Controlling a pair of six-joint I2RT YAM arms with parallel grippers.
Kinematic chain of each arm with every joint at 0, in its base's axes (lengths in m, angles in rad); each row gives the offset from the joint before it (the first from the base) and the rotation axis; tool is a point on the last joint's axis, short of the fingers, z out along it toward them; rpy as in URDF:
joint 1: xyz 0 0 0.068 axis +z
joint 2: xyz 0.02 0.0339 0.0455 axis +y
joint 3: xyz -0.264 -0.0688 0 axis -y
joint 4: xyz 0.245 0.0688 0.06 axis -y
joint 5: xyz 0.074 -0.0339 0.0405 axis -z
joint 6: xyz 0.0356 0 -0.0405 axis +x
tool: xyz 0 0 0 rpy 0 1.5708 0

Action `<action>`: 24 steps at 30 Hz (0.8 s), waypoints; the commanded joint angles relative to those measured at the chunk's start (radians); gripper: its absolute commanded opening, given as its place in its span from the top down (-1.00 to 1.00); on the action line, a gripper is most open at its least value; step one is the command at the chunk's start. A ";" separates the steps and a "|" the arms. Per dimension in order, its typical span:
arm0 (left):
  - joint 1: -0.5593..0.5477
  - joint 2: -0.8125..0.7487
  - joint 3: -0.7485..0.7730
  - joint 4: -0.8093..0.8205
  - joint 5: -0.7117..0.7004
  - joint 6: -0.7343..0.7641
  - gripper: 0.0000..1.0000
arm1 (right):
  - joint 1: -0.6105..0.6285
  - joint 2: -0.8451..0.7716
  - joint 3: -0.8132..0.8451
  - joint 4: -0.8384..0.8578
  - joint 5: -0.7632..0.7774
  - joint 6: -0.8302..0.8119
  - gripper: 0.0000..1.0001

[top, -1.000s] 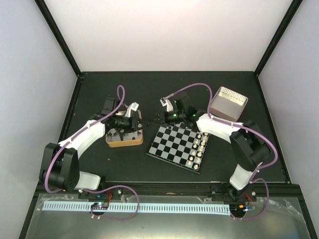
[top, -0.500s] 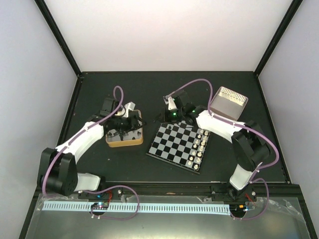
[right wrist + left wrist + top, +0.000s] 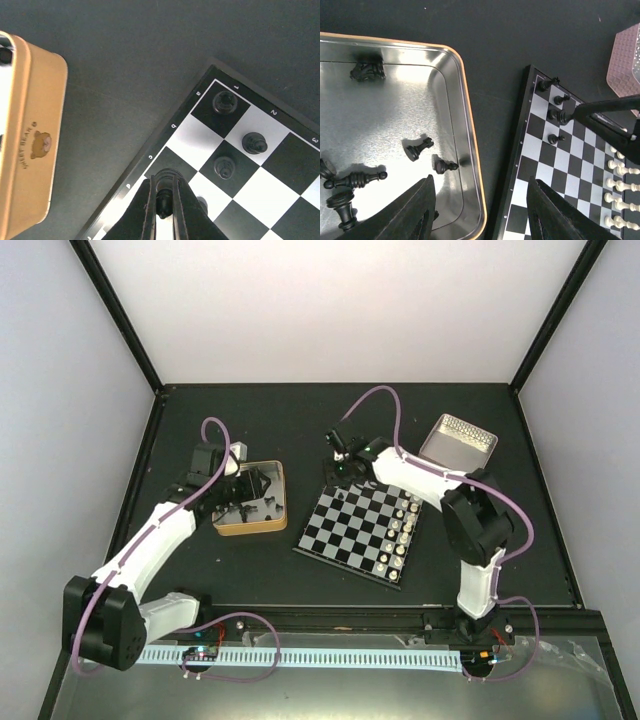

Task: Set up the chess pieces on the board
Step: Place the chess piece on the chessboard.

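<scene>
Over on the right wrist view, low centre, the right gripper had its fingers pressed together on a small black chess piece. It held the piece just above the edge squares of the small square checkered board, black and pale grey with a thin dark rim. Other tiny black pieces stood upright on the corner squares toward the upper right. From overhead, cream pieces lined the board's right side. Left of the board sat the gold-rimmed square metal tin. The left gripper hung over it, fingers spread wide and pinching nothing. Loose black pieces lay toppled on the tin's shiny floor.
</scene>
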 commanded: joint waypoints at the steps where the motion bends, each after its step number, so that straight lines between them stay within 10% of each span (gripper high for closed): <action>1: 0.009 -0.020 -0.002 -0.011 -0.052 -0.015 -0.04 | 0.024 0.052 0.059 -0.079 0.074 -0.046 0.91; 24: 0.010 -0.007 -0.009 -0.014 -0.039 -0.022 -0.04 | 0.068 0.168 0.133 -0.115 0.143 -0.056 0.84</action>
